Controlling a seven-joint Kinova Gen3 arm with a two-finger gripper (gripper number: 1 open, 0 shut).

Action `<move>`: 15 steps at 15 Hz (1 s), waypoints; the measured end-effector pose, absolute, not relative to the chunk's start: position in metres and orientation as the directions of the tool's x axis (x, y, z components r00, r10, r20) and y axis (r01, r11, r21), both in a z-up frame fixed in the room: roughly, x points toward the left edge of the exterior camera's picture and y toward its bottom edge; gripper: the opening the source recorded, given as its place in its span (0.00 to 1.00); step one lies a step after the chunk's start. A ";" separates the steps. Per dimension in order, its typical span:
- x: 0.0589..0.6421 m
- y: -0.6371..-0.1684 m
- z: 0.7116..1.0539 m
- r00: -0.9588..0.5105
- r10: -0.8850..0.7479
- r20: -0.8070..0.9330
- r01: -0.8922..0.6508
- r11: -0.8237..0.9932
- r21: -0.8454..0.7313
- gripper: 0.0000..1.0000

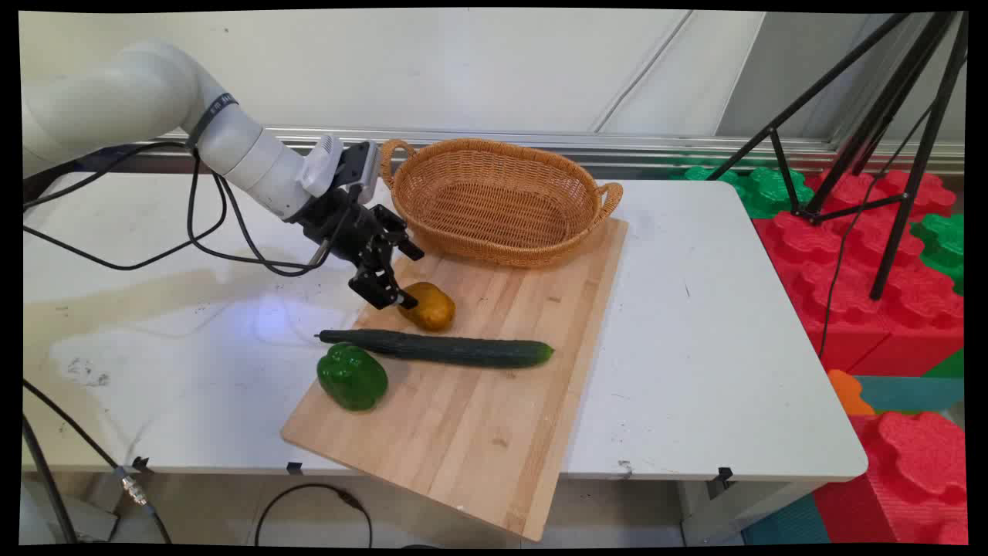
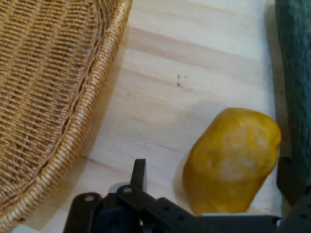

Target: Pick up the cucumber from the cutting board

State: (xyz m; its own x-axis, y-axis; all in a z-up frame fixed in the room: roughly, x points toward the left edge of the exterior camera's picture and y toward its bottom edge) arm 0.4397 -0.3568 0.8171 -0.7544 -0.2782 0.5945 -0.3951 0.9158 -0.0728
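Main view shows no readable writing. Gripper (image 1: 395, 297) stands open near the yellow potato (image 1: 428, 306), fingers apart but not yet around it, not closed. Potato lies on the wooden board (image 1: 478, 417), between basket (image 1: 494, 201) and cucumber (image 1: 440, 349), its long axis running toward the gripper.

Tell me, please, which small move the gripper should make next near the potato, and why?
Probably a short descent, then closing. The gripper is open at the potato on the wooden board. In the hand view one finger stands left of the potato, the other at its right, but they are still too high to be around it, and it seems not yet gripped.
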 end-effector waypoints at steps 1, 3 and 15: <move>0.441 -0.356 0.820 -0.749 -0.279 0.601 -0.399 0.914 -0.072 1.00; 0.443 -0.353 0.827 -0.737 -0.280 0.615 -0.405 0.912 -0.071 1.00; 0.453 -0.313 0.884 -0.704 -0.213 0.677 -0.348 0.935 -0.068 1.00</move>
State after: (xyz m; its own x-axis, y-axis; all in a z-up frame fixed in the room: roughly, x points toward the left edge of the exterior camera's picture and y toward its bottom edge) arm 0.4525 -0.3134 0.8837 -0.7044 -0.2128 0.6771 -0.3478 0.9351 -0.0679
